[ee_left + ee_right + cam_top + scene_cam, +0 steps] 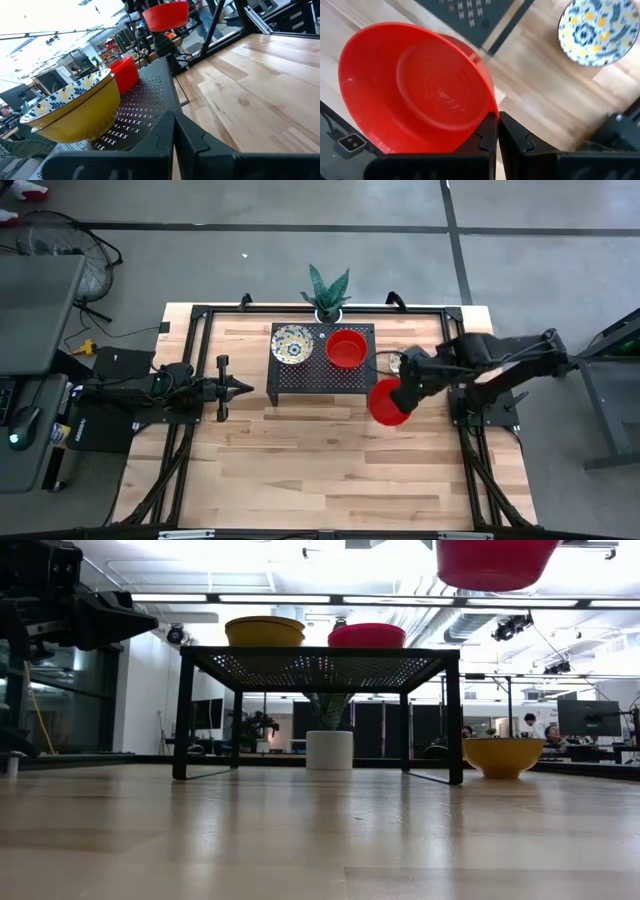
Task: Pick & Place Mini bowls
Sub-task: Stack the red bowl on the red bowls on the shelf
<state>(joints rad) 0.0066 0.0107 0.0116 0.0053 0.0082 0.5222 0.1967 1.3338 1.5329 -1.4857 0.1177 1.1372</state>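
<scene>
While airborne, right fingers (496,131) pinch red bowl's (420,90) rim.

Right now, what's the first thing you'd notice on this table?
A bright red bowl hangs in the air, pinched by its rim in the right tool, just beside the black rack. On the rack sit a yellow flowery bowl and another red one. A third patterned bowl rests on the wooden table.
</scene>
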